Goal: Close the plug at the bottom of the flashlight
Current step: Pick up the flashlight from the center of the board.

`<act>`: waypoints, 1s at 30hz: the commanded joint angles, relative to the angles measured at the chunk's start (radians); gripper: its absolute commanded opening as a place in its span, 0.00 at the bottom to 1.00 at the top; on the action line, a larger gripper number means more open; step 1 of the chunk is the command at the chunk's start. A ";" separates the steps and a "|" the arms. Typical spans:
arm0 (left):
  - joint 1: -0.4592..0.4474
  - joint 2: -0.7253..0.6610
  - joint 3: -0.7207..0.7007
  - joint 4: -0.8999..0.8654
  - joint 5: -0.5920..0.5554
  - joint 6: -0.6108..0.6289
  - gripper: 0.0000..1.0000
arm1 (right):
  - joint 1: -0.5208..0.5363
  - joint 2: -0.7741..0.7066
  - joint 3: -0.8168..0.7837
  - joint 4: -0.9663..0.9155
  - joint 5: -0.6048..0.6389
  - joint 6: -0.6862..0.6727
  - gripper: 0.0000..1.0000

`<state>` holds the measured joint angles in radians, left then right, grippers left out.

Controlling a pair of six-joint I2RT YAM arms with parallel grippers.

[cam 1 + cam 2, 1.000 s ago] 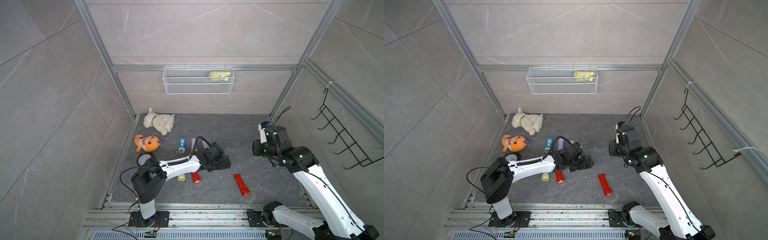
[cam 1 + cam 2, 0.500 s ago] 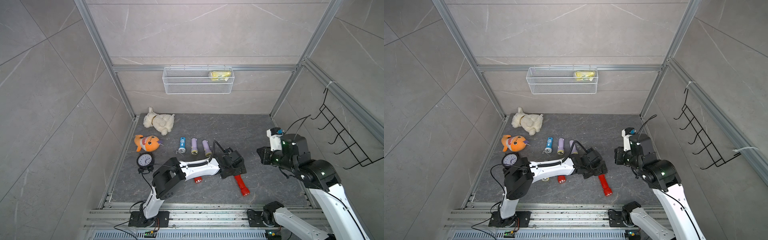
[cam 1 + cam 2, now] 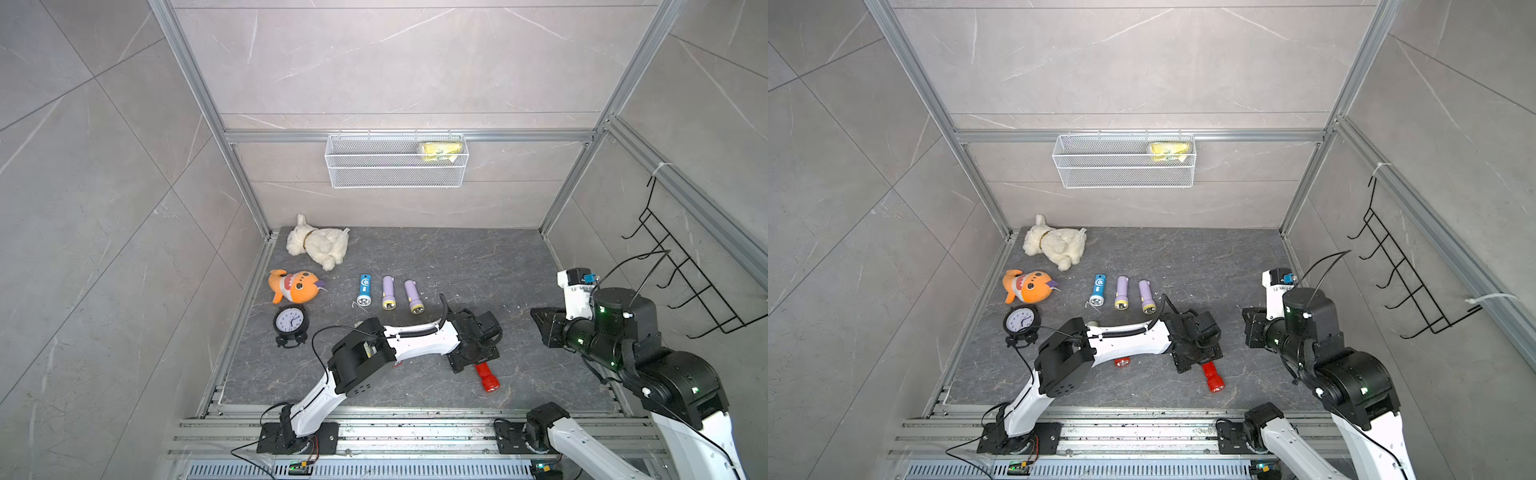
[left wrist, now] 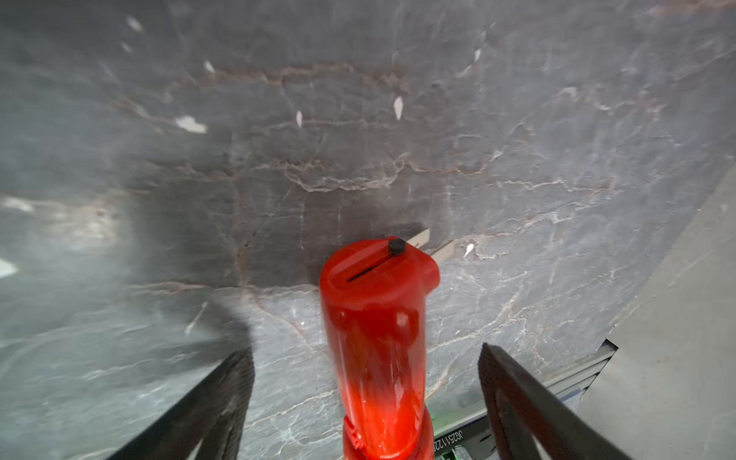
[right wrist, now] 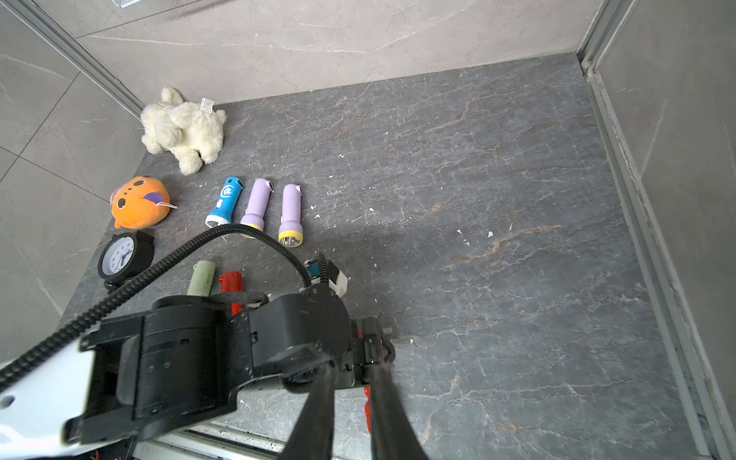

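Note:
The red flashlight [image 3: 487, 377] [image 3: 1213, 377] lies on the dark stone floor near the front, its wide head poking out from under my left gripper [image 3: 473, 358] [image 3: 1196, 357]. In the left wrist view the flashlight [image 4: 374, 326] runs between the two spread fingers [image 4: 235, 382] with floor showing on both sides, so the left gripper [image 4: 365, 348] is open and not touching it. At its bottom end the plug [image 4: 420, 237] sticks out as two metal prongs. My right gripper [image 3: 540, 318] [image 5: 354, 358] hangs to the right with a narrow gap, holding nothing.
A blue flashlight [image 3: 364, 289] and two purple ones [image 3: 388, 292] [image 3: 413, 296] lie in a row behind. A small red [image 5: 231, 284] and a green flashlight [image 5: 202, 277] lie under my left arm. A clock [image 3: 291, 322], two plush toys [image 3: 295, 286] [image 3: 318, 246], a wall basket [image 3: 397, 162].
My left arm has swung right from the floor's middle and now straddles the red flashlight. My right arm has drawn back to the right and toward the front.

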<state>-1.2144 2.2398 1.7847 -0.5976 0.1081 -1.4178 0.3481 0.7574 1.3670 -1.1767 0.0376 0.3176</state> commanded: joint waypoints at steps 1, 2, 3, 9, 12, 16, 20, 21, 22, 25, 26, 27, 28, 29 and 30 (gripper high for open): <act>-0.009 0.026 0.074 -0.093 0.075 -0.043 0.86 | -0.003 -0.027 -0.002 -0.033 0.015 0.008 0.21; -0.010 0.038 0.089 -0.107 0.092 -0.048 0.85 | -0.001 -0.033 -0.005 -0.034 0.017 0.011 0.21; -0.010 0.047 0.101 -0.116 0.107 -0.053 0.82 | -0.002 -0.039 -0.009 -0.035 0.020 0.011 0.21; -0.021 0.068 0.134 -0.134 0.132 -0.077 0.73 | -0.001 -0.053 -0.017 -0.041 0.030 0.005 0.21; -0.031 0.063 0.133 -0.138 0.128 -0.081 0.67 | -0.003 -0.056 -0.031 -0.032 0.020 0.006 0.22; -0.037 0.078 0.133 -0.133 0.154 -0.097 0.63 | -0.003 -0.062 -0.042 -0.027 0.001 0.011 0.22; -0.040 0.142 0.166 -0.139 0.205 -0.107 0.63 | -0.002 -0.077 -0.044 -0.035 0.001 0.011 0.22; -0.040 0.152 0.172 -0.140 0.216 -0.110 0.63 | -0.001 -0.084 -0.045 -0.035 0.001 0.012 0.22; -0.042 0.160 0.176 -0.142 0.223 -0.111 0.64 | -0.003 -0.089 -0.042 -0.037 0.003 0.014 0.22; -0.041 0.173 0.180 -0.142 0.230 -0.117 0.63 | -0.003 -0.099 -0.042 -0.040 0.007 0.014 0.22; -0.042 0.177 0.182 -0.143 0.236 -0.118 0.63 | -0.003 -0.101 -0.044 -0.040 0.005 0.015 0.23; -0.042 0.179 0.181 -0.145 0.241 -0.117 0.61 | -0.002 -0.102 -0.045 -0.040 0.005 0.015 0.23; -0.042 0.178 0.181 -0.145 0.240 -0.116 0.55 | -0.002 -0.104 -0.046 -0.040 0.005 0.015 0.23; -0.042 0.175 0.179 -0.148 0.235 -0.112 0.50 | -0.001 -0.104 -0.047 -0.041 0.005 0.015 0.23; -0.042 0.166 0.170 -0.146 0.227 -0.112 0.47 | -0.002 -0.104 -0.047 -0.041 0.006 0.014 0.23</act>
<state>-1.2518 2.3775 1.9594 -0.7029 0.3248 -1.5208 0.3481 0.6624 1.3281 -1.2030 0.0444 0.3214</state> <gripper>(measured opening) 0.496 0.228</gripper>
